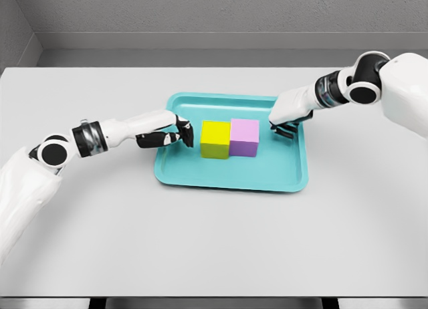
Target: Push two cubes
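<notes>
A yellow cube (215,138) and a pink cube (245,136) sit side by side, touching, in the middle of a teal tray (231,175). My left hand (182,132) reaches in from the left, its curled fingers over the tray a short gap from the yellow cube's left face. My right hand (284,125) comes in from the right, fingers curled, a short gap from the pink cube's right side. Neither hand holds anything.
The tray lies on a white table (100,222) that extends widely on all sides. A grey wall rises behind the table's far edge.
</notes>
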You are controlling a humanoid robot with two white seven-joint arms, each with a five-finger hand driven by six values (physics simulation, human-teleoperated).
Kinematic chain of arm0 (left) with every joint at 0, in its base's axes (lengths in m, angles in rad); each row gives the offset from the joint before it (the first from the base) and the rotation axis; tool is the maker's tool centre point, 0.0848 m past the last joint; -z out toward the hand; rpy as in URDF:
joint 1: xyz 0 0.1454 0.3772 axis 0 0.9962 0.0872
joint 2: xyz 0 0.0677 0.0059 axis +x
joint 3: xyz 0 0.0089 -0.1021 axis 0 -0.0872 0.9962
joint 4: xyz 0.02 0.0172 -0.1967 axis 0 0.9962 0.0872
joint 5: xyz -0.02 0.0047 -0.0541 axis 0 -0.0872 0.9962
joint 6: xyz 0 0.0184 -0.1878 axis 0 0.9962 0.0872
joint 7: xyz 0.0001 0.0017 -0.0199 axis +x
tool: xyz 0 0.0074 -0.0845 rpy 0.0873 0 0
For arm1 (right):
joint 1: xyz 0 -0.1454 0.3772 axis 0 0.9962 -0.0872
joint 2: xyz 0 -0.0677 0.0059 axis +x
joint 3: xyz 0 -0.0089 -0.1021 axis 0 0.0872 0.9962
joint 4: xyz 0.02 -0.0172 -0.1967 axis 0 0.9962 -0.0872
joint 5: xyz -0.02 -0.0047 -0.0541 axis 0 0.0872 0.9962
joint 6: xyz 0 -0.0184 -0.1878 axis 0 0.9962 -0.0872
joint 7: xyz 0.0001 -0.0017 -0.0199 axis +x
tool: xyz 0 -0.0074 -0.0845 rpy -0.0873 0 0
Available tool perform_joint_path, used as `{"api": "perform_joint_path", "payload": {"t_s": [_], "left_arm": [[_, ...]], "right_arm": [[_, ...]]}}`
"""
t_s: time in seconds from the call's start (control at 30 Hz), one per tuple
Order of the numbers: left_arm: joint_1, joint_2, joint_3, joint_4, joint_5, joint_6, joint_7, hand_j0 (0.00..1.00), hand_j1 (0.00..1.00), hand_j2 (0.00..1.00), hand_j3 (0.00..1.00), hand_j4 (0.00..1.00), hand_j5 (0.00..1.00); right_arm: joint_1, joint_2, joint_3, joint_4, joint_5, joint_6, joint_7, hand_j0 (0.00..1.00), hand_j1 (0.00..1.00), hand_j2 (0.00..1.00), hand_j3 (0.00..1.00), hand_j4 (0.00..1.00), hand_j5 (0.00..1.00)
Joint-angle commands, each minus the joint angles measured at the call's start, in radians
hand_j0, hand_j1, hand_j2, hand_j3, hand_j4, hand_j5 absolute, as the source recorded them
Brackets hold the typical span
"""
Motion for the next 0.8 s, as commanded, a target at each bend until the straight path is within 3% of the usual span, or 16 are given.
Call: {"api": "perform_joint_path", "payload": {"t_s": [0.0, 0.2, 0.3, 0.77], "left_arm": [[0.0, 0.008, 0.001, 0.0, 0.01, 0.002, 0.0, 0.35, 0.35, 0.35, 0.35, 0.35, 0.35], [-0.002, 0.005, -0.002, 0.001, 0.004, 0.002, 0.0, 0.35, 0.35, 0.35, 0.35, 0.35, 0.35], [0.002, 0.003, -0.01, 0.008, -0.007, 0.002, 0.0, 0.35, 0.35, 0.35, 0.35, 0.35, 0.35], [0.041, 0.003, -0.002, -0.031, -0.001, 0.002, 0.0, 0.35, 0.35, 0.35, 0.35, 0.35, 0.35]], "right_arm": [[-0.002, -0.002, -0.007, 0.0, -0.009, 0.002, 0.0, 0.16, 0.16, 0.16, 0.16, 0.16, 0.16], [-0.031, -0.029, -0.003, 0.009, -0.087, 0.002, 0.0, 0.15, 0.15, 0.15, 0.15, 0.15, 0.15], [-0.031, -0.017, -0.004, 0.069, -0.089, 0.002, 0.0, 0.15, 0.15, 0.15, 0.15, 0.15, 0.15], [-0.045, -0.021, -0.013, 0.071, -0.118, 0.002, 0.0, 0.16, 0.16, 0.16, 0.16, 0.16, 0.16]]}}
